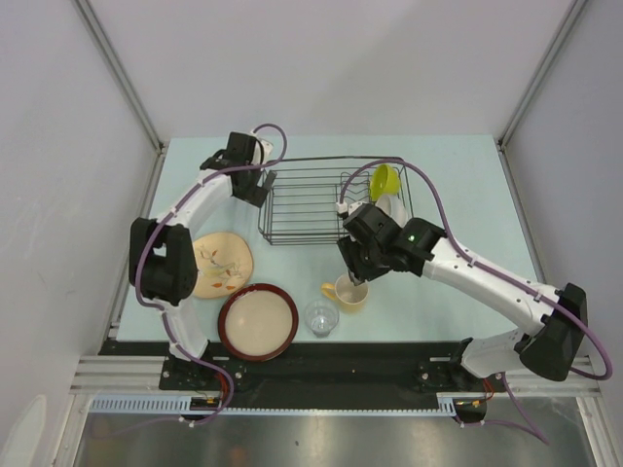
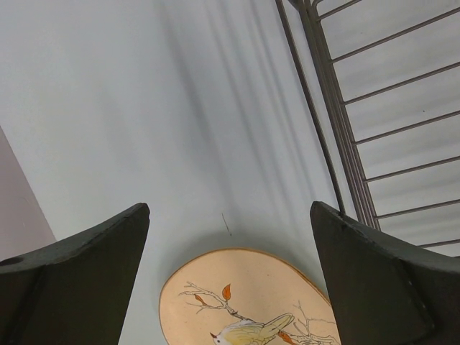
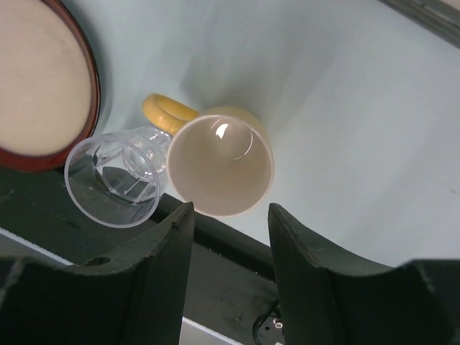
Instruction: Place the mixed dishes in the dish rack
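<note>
The black wire dish rack (image 1: 321, 160) stands at the back middle, with the lime green bowl (image 1: 384, 180) and a small pale saucer (image 1: 393, 207) on edge at its right end. The floral plate (image 1: 222, 263), red-rimmed dish (image 1: 258, 321), clear glass (image 1: 320, 317) and yellow mug (image 1: 348, 292) lie on the table in front. My right gripper (image 1: 356, 274) is open just above the mug (image 3: 221, 167), with the glass (image 3: 115, 180) beside it. My left gripper (image 1: 255, 185) is open and empty by the rack's left end, above the plate (image 2: 251, 302).
The rack's wires (image 2: 338, 108) run along the right side of the left wrist view. The red-rimmed dish (image 3: 43, 79) lies just left of the glass. The table's black front edge (image 3: 237, 251) runs right under the mug and glass. Grey walls enclose the table.
</note>
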`<state>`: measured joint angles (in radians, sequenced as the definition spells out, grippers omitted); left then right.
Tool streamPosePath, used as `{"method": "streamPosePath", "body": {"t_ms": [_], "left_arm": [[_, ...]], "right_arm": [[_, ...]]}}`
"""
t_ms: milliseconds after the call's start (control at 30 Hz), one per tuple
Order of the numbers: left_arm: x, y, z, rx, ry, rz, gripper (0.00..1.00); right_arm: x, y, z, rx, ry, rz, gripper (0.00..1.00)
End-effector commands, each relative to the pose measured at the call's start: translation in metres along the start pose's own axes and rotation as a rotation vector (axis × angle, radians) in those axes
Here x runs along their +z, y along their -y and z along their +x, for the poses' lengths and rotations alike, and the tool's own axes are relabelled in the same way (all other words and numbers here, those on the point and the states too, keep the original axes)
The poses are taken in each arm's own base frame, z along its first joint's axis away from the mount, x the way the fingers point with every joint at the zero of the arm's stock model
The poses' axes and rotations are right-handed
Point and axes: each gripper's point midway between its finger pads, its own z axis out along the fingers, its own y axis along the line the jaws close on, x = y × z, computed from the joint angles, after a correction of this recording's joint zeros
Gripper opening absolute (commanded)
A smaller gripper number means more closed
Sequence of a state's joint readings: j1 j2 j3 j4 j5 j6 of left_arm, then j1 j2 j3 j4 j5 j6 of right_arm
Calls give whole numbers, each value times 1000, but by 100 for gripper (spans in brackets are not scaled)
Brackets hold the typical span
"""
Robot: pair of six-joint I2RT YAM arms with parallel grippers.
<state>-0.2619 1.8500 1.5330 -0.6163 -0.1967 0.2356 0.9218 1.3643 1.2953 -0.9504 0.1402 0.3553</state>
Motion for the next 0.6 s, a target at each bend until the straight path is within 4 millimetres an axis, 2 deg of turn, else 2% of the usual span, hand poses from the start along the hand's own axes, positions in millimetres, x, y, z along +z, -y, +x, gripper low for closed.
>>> {"method": "streamPosePath", "body": {"t_ms": [0,133,267,333,400,433,567], "left_arm": [[-2,13,-25,-22,55,22,100],[-2,15,-22,-27,48,23,100],[-15,12,-24,-20,67,26,100],[-31,8,-32,-23,101,29,100],[-44,5,-35,-22,121,35,100],[-57,1,-39,-27,147,30,100],[-81,-12,-37,-28,171,28,100]], "right_arm": [[-10,-15,-1,18,34,-89,50],[-9,-21,2,14,30,-123,50],[-1,-32,4,-1,11,-161,50],[5,-37,2,-7,14,-167,50],[14,-46,7,-19,-24,-193,50],[17,-47,10,-23,-37,-194,50],[32,-55,22,-66,-88,-183,49]]}}
